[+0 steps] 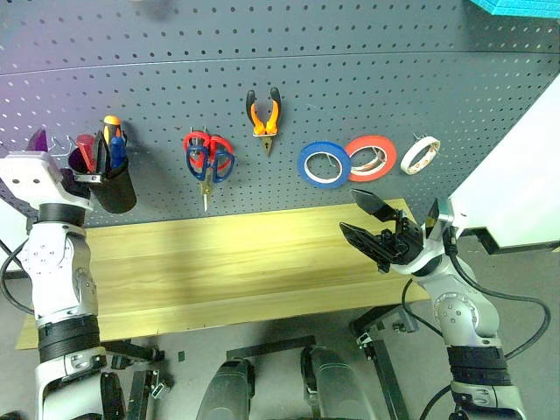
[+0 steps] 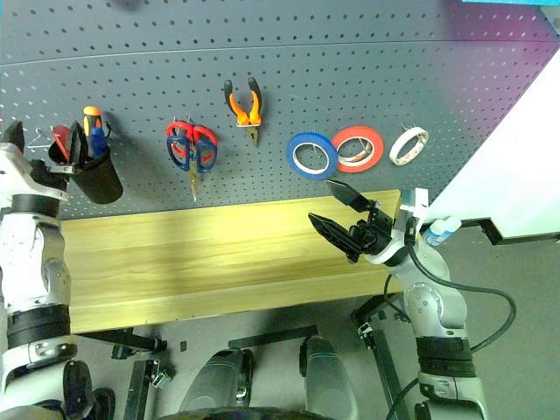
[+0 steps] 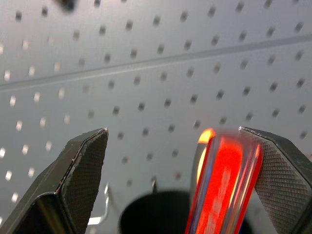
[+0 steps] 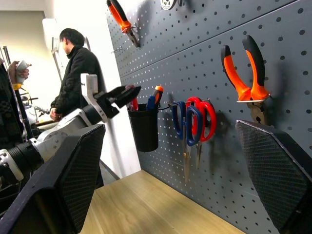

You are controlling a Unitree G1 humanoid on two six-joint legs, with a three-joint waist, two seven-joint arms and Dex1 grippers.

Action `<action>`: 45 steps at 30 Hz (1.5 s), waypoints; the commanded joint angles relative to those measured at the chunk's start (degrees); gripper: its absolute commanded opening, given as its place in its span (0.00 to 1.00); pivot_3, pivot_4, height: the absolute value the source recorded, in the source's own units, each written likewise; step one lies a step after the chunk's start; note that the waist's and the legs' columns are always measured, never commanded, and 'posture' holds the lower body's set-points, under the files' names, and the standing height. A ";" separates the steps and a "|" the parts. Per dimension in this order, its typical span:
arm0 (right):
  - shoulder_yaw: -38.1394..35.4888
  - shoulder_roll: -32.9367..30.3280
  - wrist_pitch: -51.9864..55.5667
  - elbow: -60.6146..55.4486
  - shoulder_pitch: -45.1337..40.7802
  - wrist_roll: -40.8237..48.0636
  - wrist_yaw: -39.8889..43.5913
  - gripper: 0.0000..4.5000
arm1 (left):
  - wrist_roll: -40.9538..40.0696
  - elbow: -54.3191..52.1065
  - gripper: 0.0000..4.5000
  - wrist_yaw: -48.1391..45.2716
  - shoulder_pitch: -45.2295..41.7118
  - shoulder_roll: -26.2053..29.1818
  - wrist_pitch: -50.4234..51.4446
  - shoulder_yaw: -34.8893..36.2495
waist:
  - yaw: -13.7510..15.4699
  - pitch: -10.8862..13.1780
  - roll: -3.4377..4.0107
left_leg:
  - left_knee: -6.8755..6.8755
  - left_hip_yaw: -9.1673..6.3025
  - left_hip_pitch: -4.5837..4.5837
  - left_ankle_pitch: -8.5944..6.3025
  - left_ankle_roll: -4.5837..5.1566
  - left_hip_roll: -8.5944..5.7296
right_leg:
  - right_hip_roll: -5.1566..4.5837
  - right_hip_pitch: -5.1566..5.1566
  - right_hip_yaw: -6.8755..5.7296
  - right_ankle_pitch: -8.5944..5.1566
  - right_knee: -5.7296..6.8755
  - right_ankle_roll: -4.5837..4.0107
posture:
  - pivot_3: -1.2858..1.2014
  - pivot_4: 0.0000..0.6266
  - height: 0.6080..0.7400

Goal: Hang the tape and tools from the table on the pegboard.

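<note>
With red-handled screwdriver [image 3: 222,185] dropped in black cup [image 1: 114,185] on pegboard [image 1: 350,96], left tool [image 3: 180,180], spread wide, best withdrawn straight back, handle unbrushed. Right tool [image 1: 372,229] open, empty, above bare worktop [image 1: 219,262].

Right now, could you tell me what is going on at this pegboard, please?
The robot is hanging tools on the pegboard. Its left pincer is open at the black cup, with the red-handled screwdriver resting against one finger. The right pincer hangs open and empty over the table. The pliers, both pairs of scissors and three tape rolls, including the blue one, hang on the board. A person stands in the background.
</note>
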 commanded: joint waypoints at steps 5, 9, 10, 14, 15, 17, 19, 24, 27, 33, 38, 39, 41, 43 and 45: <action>-0.58 0.08 -0.04 -2.35 -0.25 0.52 -0.21 1.00 | -0.97 -7.80 0.99 -3.35 -2.49 -0.13 0.40 -3.97 | 0.09 0.00 0.00 | -0.01 0.02 -0.01 0.00 0.01 -0.01 | 0.00 0.02 0.00 -0.03 -0.06 -0.04 | 0.50 0.27 1.00; -0.59 0.90 -0.75 -1.69 -0.62 0.30 -0.59 1.00 | -1.35 -12.63 0.99 -7.89 -0.64 -0.80 2.55 -9.19 | 0.16 0.00 0.00 | -0.01 0.03 -0.04 -0.01 0.02 -0.01 | 0.00 0.02 0.00 -0.06 -0.10 -0.10 | 0.50 0.25 1.00; -0.49 1.24 -1.00 -1.50 -0.71 0.14 -0.75 1.00 | -1.74 -13.52 0.99 -8.21 -0.27 -1.09 3.59 -9.83 | 0.15 0.00 0.00 | -0.01 0.03 -0.04 -0.01 0.02 -0.01 | 0.00 0.02 0.00 -0.06 -0.11 -0.10 | 0.50 0.25 1.00; -0.47 4.42 -4.67 0.30 -1.98 -2.53 -3.58 1.00 | -2.73 -17.26 0.99 -9.98 2.10 -2.44 7.50 -13.04 | -0.27 0.00 0.01 | -0.04 0.04 -0.01 -0.02 0.03 0.03 | 0.04 0.02 0.01 -0.08 -0.10 -0.13 | 0.50 0.24 1.00; -0.88 5.64 -6.07 1.23 -2.59 -3.47 -5.24 1.00 | -3.18 -18.08 0.99 -10.20 2.81 -3.01 8.46 -13.63 | -0.25 0.01 0.02 | -0.06 0.04 0.01 -0.02 0.03 0.04 | 0.06 0.02 0.01 -0.08 -0.10 -0.14 | 0.50 0.24 1.00; -0.52 7.44 -7.96 2.12 -2.78 -5.20 -6.96 1.00 | -2.43 -19.14 0.99 -10.60 4.41 -3.79 9.22 -15.16 | -0.23 0.01 0.03 | -0.06 0.04 0.02 -0.02 0.03 0.09 | 0.10 0.02 0.01 -0.09 -0.11 -0.17 | 0.50 0.24 1.00; -0.91 10.13 -10.73 3.95 -2.56 -8.36 -12.01 1.00 | -1.34 -20.27 0.99 -10.37 6.83 -4.94 10.60 -17.06 | -0.15 0.01 0.03 | -0.09 0.03 0.01 -0.02 0.03 0.09 | 0.12 0.01 0.01 -0.09 -0.11 -0.17 | 0.50 0.24 1.00; -0.59 12.95 -17.00 7.95 -1.31 -15.45 -18.75 1.00 | 0.71 -20.76 0.99 -10.38 12.17 -7.07 10.49 -19.24 | -0.04 0.01 0.04 | -0.19 0.04 0.00 -0.02 0.03 0.09 | 0.10 -0.02 0.03 -0.09 -0.20 -0.19 | 0.50 0.24 1.00; -1.86 14.05 -18.41 10.86 -1.58 -18.18 -24.94 1.00 | 2.74 -18.55 0.99 -8.69 15.72 -9.15 9.04 -19.50 | -0.03 0.00 0.05 | -0.29 0.05 0.02 -0.02 0.03 0.08 | 0.10 -0.03 0.05 -0.10 -0.25 -0.20 | 0.50 0.22 1.00; -0.73 15.06 -16.55 10.01 1.77 -22.26 -32.66 1.00 | 4.63 -12.95 0.99 -3.90 20.72 -13.01 10.12 -17.91 | -0.04 -0.06 0.10 | -0.43 0.12 0.08 -0.01 0.03 0.09 | 0.12 -0.05 0.08 -0.10 -0.25 -0.20 | 0.50 0.20 1.00; -0.41 13.54 -19.94 12.90 7.09 -28.38 -36.53 1.00 | 3.66 -10.96 0.99 -0.98 23.70 -15.04 10.11 -15.44 | 0.14 -0.66 0.16 | -0.55 0.13 0.06 -0.01 0.03 0.10 | 0.12 -0.07 0.08 -0.10 -0.37 -0.19 | 0.50 0.15 1.00; -0.85 13.31 -19.35 13.73 7.80 -27.81 -36.41 1.00 | 3.43 -10.59 0.99 -0.05 23.93 -15.49 10.76 -14.71 | 0.23 -0.77 0.16 | -0.60 0.14 0.06 -0.01 0.03 0.10 | 0.12 -0.07 0.08 -0.10 -0.43 -0.19 | 0.50 0.15 1.00; -0.95 12.67 -20.42 14.40 9.26 -28.73 -36.72 1.00 | 5.70 -9.95 0.99 1.03 24.72 -15.38 9.37 -14.46 | 0.30 -0.95 0.18 | -0.58 0.17 0.06 -0.01 0.03 0.10 | 0.12 -0.06 0.08 -0.09 -0.48 -0.22 | 0.50 0.14 1.00; -1.59 12.65 -21.22 14.48 10.03 -29.79 -39.05 1.00 | 8.72 -9.00 0.99 3.48 25.30 -15.22 8.96 -14.41 | 0.29 -1.48 0.35 | -0.58 0.18 0.07 -0.01 0.03 0.10 | 0.13 -0.03 0.08 -0.09 -0.55 -0.25 | 0.50 0.12 1.00; -1.83 12.72 -21.05 14.63 10.18 -30.42 -40.77 1.00 | 8.80 -7.60 0.99 5.47 25.07 -15.49 11.02 -13.40 | 0.10 -2.02 0.54 | -0.61 0.19 0.06 -0.01 0.03 0.11 | 0.15 0.00 0.08 -0.07 -0.69 -0.27 | 0.50 0.12 1.00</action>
